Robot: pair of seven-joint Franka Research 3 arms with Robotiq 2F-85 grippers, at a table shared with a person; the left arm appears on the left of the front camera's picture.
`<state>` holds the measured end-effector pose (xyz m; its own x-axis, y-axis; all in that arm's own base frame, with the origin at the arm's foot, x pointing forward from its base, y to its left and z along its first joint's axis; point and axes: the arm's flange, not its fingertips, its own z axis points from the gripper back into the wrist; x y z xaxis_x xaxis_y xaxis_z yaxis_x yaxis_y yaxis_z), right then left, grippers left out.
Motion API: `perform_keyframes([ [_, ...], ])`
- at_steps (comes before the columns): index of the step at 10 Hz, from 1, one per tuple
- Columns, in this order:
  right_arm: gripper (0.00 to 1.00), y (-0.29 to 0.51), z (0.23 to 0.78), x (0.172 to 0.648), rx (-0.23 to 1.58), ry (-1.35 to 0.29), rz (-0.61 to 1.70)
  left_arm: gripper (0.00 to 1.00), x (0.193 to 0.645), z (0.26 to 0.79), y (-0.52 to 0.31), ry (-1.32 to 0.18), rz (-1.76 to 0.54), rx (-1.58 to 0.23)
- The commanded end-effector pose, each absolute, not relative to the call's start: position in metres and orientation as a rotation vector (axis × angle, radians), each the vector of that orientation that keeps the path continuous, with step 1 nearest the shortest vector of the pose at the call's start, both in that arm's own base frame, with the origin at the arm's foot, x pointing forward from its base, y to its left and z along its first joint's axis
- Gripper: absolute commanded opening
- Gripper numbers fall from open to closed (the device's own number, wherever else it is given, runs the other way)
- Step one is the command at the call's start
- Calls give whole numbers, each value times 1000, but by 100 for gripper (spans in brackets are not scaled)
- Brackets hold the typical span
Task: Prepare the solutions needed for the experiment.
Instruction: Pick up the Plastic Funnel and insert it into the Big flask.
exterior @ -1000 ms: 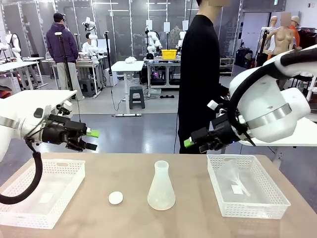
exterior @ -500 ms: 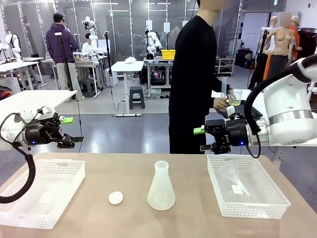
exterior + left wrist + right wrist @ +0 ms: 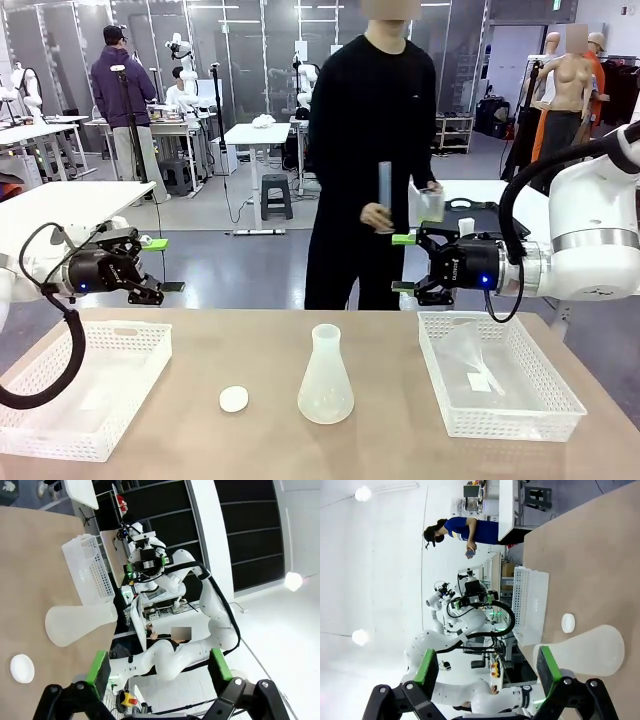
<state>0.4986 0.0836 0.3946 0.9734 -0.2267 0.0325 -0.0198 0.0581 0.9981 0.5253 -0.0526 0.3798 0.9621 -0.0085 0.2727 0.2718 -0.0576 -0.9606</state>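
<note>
Solutions (image 3: 430, 213) stood in a beaker (image 3: 427, 198) in the person's hand (image 3: 433, 188) across the table (image 3: 200, 445), just above your right gripper (image 3: 403, 263); it and your left gripper (image 3: 158, 265) hung with jaws spread, holding nothing.

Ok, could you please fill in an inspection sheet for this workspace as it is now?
Surface: brown table; no spill seen.
Job's things: conical flask upright mid-table, looks empty. The person across the table holds a small beaker, in which a shallow pale layer, seemingly the solutions, shows, and a tall cylinder.
Clutter: white disc beside the flask, apart from it; left basket; right basket with a clear funnel inside.
Grippers: left gripper and right gripper both open, empty, above the table.
Cables: black cable hangs from the left arm over the left basket; another cable loops at the right arm.
Surroundings: other tables and people farther off.
</note>
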Motion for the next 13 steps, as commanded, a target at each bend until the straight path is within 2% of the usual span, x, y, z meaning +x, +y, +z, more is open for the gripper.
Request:
perform_keyframes([
  [1,100,80,394,505,1525,-161,-176,100,524,384,-56,-176,-233,-1548],
  [4,100,77,393,506,1514,-123,-150,100,523,384,-64,-224,-205,-1455],
  [5,100,79,389,499,1526,-173,-168,100,524,384,-64,-250,-217,-1451],
  [6,100,79,389,499,1526,-173,-168,100,528,377,-56,-222,-229,-1499],
  [13,100,77,388,499,1522,-166,-162,100,528,377,-56,-222,-229,-1499],
])
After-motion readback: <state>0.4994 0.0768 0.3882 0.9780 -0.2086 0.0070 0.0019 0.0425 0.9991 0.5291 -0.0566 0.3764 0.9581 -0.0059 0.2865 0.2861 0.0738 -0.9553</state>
